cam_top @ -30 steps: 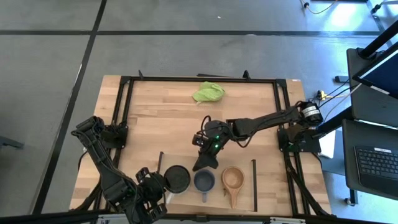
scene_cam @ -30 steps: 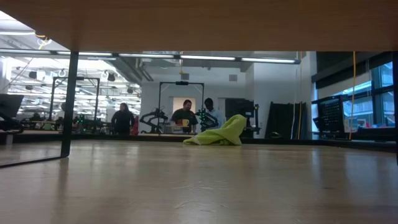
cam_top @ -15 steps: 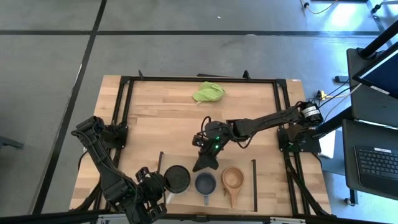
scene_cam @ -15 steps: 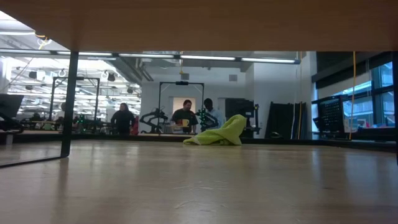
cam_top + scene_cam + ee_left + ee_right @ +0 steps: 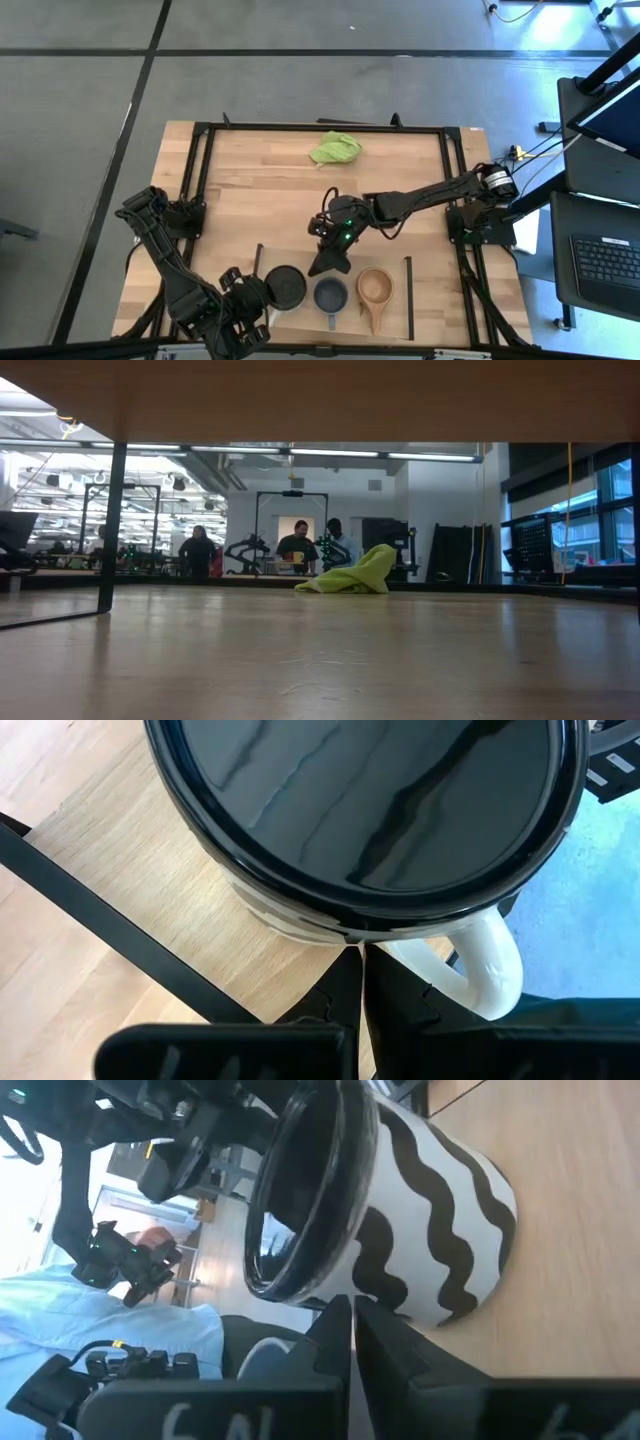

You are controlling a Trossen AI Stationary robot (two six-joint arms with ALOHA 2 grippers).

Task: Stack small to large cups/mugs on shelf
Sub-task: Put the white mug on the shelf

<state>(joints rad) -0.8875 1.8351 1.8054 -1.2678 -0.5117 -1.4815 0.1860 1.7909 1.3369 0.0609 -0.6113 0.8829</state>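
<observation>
Three cups stand upright in a row on the light-wood shelf [image 5: 283,258] at the table's near edge. From left to right they are the white mug with black wavy stripes and a dark inside [image 5: 285,287], the blue-grey mug [image 5: 329,293] and the tan wooden cup [image 5: 374,286]. My left gripper [image 5: 262,302] is shut at the white mug's near left side, beside its handle [image 5: 490,970]. My right gripper [image 5: 322,268] is shut and points mostly level, tilted slightly down, at the far side of the gap between the white and blue-grey mugs. My left gripper's shut fingertips [image 5: 361,952] stand right at the white mug's wall [image 5: 330,925], next to the handle's root; I cannot tell whether they touch it. My right gripper's shut fingertips [image 5: 352,1302] stand close to the mug's striped wall [image 5: 400,1295]; I cannot tell whether they touch it.
A lime-green cloth [image 5: 335,149] lies near the table's far edge and also shows in the low view [image 5: 350,572]. Thin black bars [image 5: 408,298] bound the shelf's short sides. The low view looks under the shelf; people stand in the room beyond.
</observation>
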